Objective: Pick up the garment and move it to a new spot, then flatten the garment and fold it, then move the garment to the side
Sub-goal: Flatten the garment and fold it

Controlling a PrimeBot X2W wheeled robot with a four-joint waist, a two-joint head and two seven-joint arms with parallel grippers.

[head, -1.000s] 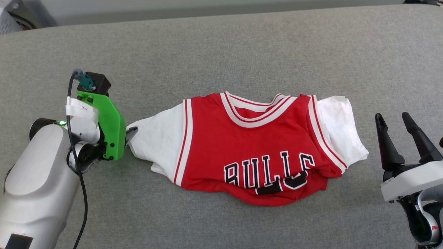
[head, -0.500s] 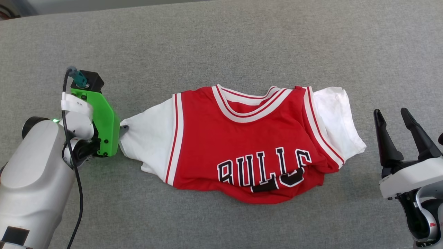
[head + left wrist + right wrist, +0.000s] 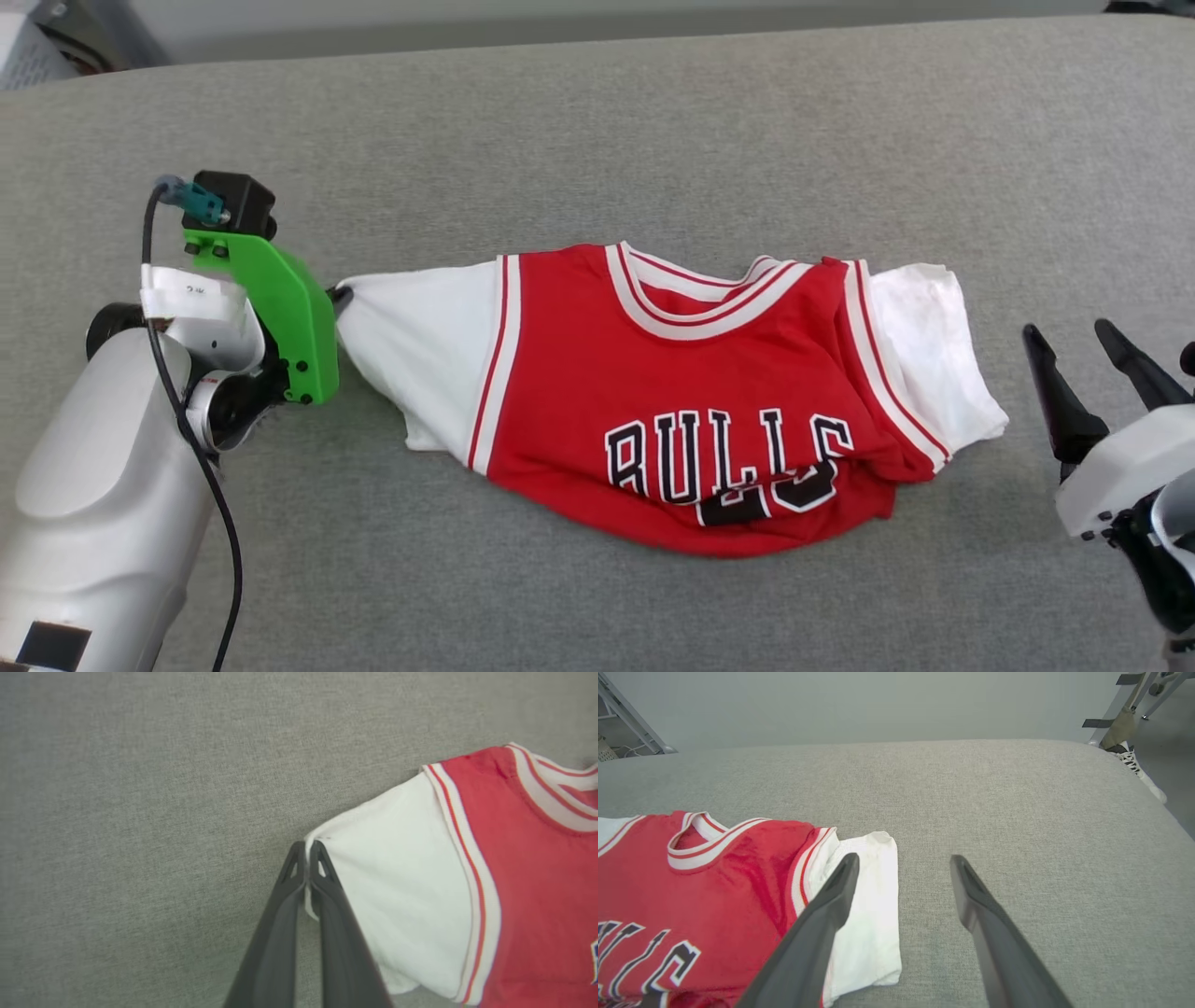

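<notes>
Where the garment (image 3: 691,392) folds under, its number (image 3: 805,487) half hides.

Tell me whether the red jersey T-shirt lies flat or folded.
Partly folded: the red jersey T-shirt bunches over itself, half-hiding its black number.

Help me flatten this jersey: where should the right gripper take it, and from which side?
Probably the outer hem of the white sleeve nearest the right gripper, coming low from the robot's right: it lies flat, opposite where the left gripper pinches.
</notes>
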